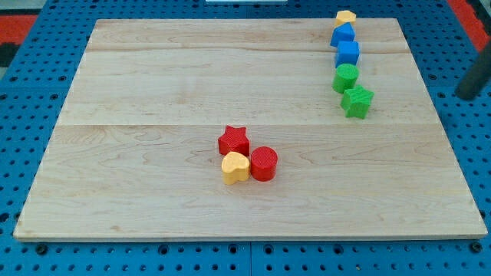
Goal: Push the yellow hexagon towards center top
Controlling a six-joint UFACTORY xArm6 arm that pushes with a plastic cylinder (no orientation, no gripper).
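- Wooden board (153,77) fills most of the view, light planks, sitting on a blue pegboard surface (46,261).
- Yellow hexagon (345,16) sits at the view's top right, right at the board's top edge. It heads a column of blocks.
- Just below it: a blue block (342,34), shape unclear, touching or nearly touching the hexagon.
- Next down: a blue cube-like block (348,53), up against the first blue one.
- Then a green block (346,77), roughly round or faceted, can't tell which.
- Bottom of the column: a green star (357,101), slightly to the view's right of the block above it.
- Separate cluster near the board's centre, a bit toward the view's bottom: red star (233,141) on top, yellow heart-shaped block (235,167) below it, red cylinder (263,163) just beside the yellow one on the view's right. All three look to be touching.
- Cluster and column are well apart.
- Dark rod (476,79) enters at the view's right edge, off the board, over the pegboard. My tip (463,95) is its lower end, well to the right of the green blocks and below-right of the yellow hexagon, touching no block.
- No fingers on this rig, just the plain rod, so nothing is spread, pressed together or pinched.
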